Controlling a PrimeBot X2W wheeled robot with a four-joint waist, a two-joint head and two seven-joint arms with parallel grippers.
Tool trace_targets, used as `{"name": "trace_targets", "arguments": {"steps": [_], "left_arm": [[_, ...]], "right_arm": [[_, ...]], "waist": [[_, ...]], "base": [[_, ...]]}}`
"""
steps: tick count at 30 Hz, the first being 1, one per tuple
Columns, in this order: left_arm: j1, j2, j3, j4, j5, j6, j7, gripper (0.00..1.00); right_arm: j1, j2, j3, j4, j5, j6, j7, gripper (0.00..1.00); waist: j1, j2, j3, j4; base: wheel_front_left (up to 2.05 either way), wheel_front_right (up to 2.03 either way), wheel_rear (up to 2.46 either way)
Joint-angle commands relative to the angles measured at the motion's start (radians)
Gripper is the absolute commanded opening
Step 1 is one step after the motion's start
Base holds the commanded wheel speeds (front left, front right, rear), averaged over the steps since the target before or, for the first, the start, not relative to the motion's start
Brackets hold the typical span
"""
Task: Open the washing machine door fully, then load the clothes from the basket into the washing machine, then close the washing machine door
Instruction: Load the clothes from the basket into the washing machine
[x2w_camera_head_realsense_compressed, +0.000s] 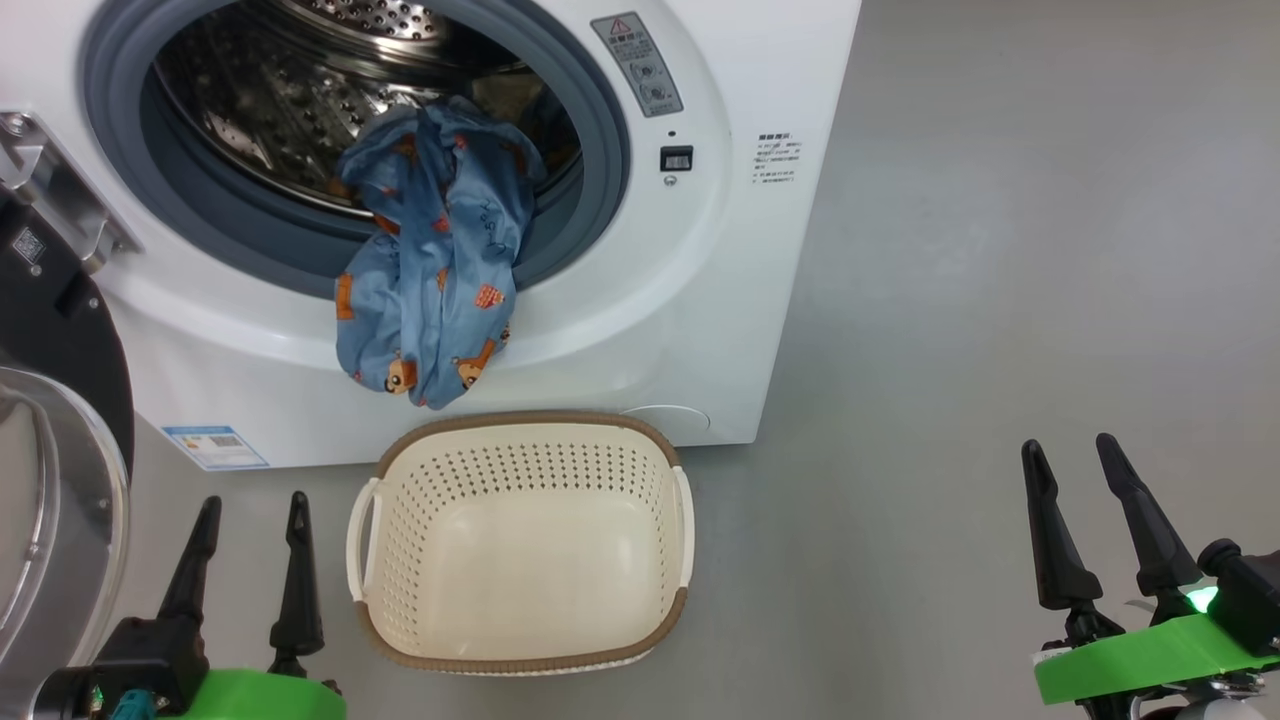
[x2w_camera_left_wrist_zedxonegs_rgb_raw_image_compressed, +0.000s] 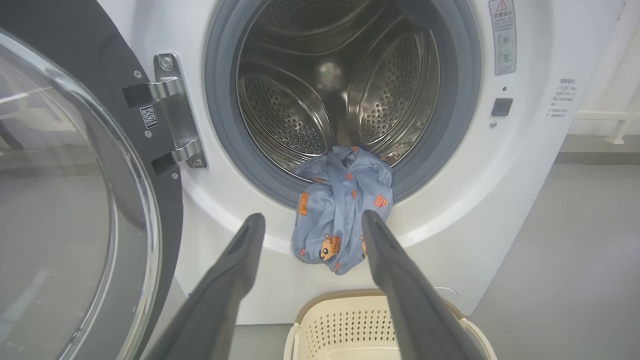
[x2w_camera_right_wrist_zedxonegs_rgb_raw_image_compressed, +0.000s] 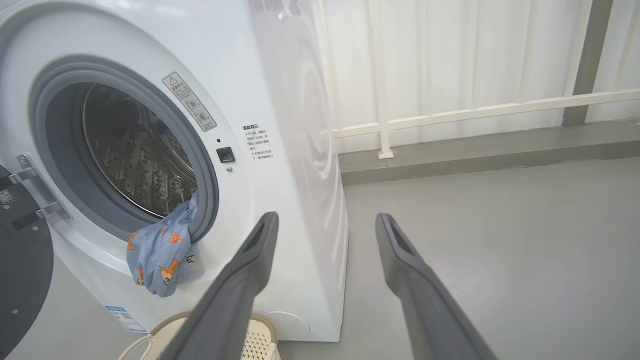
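Observation:
The white washing machine (x2w_camera_head_realsense_compressed: 720, 300) stands with its door (x2w_camera_head_realsense_compressed: 55, 420) swung wide open to the left; the glass bowl (x2w_camera_left_wrist_zedxonegs_rgb_raw_image_compressed: 55, 200) bulges toward me. Light blue printed clothes (x2w_camera_head_realsense_compressed: 435, 260) hang half out of the drum, draped over the grey-blue seal (x2w_camera_head_realsense_compressed: 600, 140) and down the front. The cream basket (x2w_camera_head_realsense_compressed: 520, 545) sits on the floor below the opening with nothing in it. My left gripper (x2w_camera_head_realsense_compressed: 250, 510) is open, low left beside the basket. My right gripper (x2w_camera_head_realsense_compressed: 1075, 455) is open at the lower right, well away from the machine.
The open door takes up the space left of my left gripper. Grey floor (x2w_camera_head_realsense_compressed: 1000, 250) stretches to the right of the machine. A white railing (x2w_camera_right_wrist_zedxonegs_rgb_raw_image_compressed: 475, 110) and curtain-like wall stand behind it. A blue label (x2w_camera_head_realsense_compressed: 215, 447) marks the machine's lower front.

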Motion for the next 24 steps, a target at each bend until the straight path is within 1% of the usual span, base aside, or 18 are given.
{"name": "trace_targets", "arguments": {"steps": [1,7,12,17,24], "left_arm": [[-0.007,0.01,0.031,-0.03,-0.01,0.0,-0.006,1.0],[-0.023,0.008,0.021,-0.007,-0.022,-0.007,-0.006,1.0],[-0.075,0.007,0.011,0.045,-0.038,-0.016,-0.006,1.0],[-0.17,0.007,-0.003,0.12,-0.049,-0.029,-0.006,1.0],[-0.349,0.03,-0.026,0.251,-0.043,-0.041,-0.006,1.0]], "right_arm": [[0.005,-0.017,0.014,-0.028,-0.001,0.004,-0.005,1.0],[-0.001,-0.016,0.008,-0.037,-0.003,0.004,-0.005,1.0],[-0.023,-0.011,0.007,-0.046,-0.007,0.004,-0.005,1.0],[-0.063,-0.004,0.013,-0.055,-0.012,0.004,-0.005,1.0],[-0.139,0.007,0.018,-0.068,-0.018,0.004,-0.005,1.0]], "waist": [[0.0,0.0,0.004,0.001],[0.0,0.0,0.039,0.005],[0.0,0.0,0.103,0.007],[0.0,0.0,0.19,0.004],[0.0,0.0,0.315,-0.011]], "base": [[0.0,0.0,0.0],[0.0,0.0,0.0],[0.0,0.0,0.0],[0.0,0.0,0.0],[0.0,0.0,0.0]]}}
